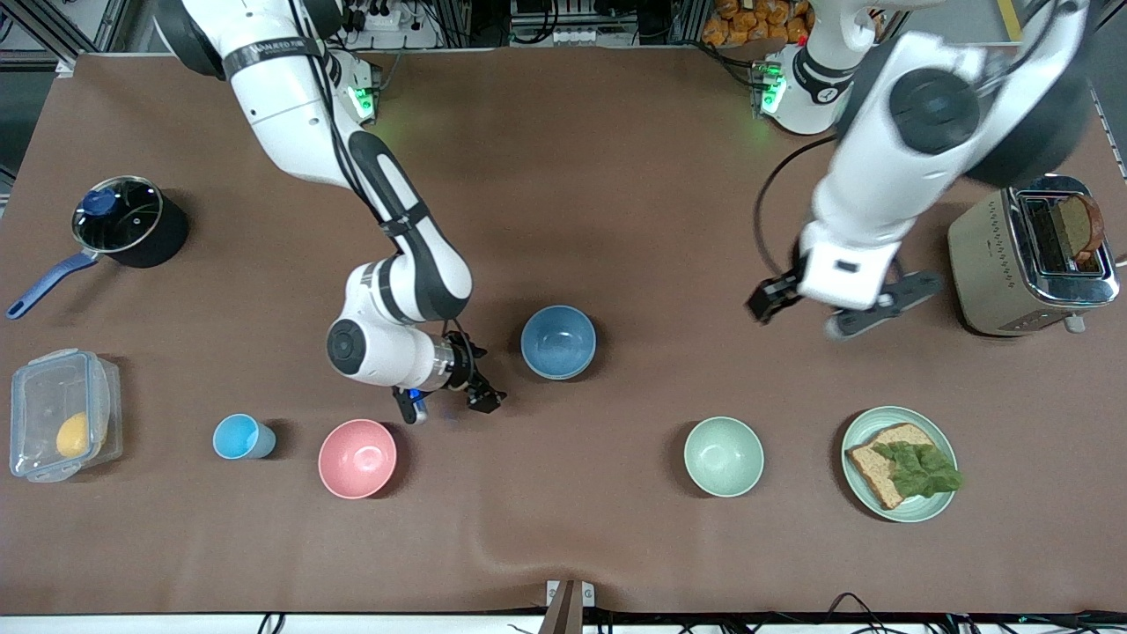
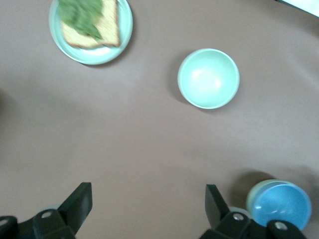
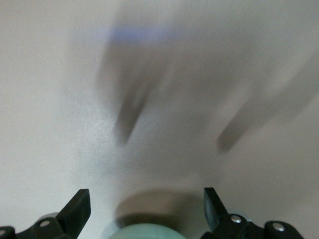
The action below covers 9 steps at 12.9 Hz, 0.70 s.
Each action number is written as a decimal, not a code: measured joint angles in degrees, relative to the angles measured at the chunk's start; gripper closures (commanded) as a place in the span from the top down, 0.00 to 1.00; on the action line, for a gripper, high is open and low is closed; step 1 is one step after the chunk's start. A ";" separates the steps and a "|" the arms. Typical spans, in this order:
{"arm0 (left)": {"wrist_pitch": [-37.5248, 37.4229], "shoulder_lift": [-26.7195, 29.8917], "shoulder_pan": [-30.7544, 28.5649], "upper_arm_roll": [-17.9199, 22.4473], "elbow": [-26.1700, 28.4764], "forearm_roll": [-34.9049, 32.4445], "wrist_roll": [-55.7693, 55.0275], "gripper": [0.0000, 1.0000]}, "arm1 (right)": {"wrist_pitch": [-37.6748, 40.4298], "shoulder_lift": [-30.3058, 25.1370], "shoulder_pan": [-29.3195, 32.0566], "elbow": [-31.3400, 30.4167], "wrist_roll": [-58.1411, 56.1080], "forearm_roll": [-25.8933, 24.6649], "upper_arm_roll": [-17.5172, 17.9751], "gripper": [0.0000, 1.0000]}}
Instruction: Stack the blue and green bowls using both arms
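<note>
The blue bowl (image 1: 558,342) sits mid-table, nested in a green bowl (image 2: 255,191) whose rim peeks out beneath it in the left wrist view; from the front that rim barely shows. A paler mint bowl (image 1: 724,455) stands empty, nearer the front camera, toward the left arm's end. Beside it a mint plate (image 1: 939,506) holds bread topped with lettuce. The pink bowl (image 1: 357,458) and small light-blue cup (image 1: 241,437) are empty; a clear lidded box (image 1: 55,425) holds something yellow; the toaster (image 1: 1028,257) holds a brown slice. The right gripper (image 1: 447,404) hangs low beside the blue bowl, fingers spread wide, empty. The left gripper (image 1: 836,310) hovers over bare cloth near the toaster, also wide and empty. No readable writing.
</note>
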State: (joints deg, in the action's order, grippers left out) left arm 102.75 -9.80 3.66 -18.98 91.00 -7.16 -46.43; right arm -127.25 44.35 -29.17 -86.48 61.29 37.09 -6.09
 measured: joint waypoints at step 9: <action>-7.62 7.71 -5.69 7.33 0.32 5.05 27.09 1.00 | 34.81 -11.19 0.82 -0.90 -45.07 -10.01 -18.24 1.00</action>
State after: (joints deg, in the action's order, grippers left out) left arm 95.13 -2.09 -2.03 -11.64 91.32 -2.12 -19.33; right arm -92.44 33.16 -28.35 -87.38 16.23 27.09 -24.34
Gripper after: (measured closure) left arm 0.000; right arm 0.000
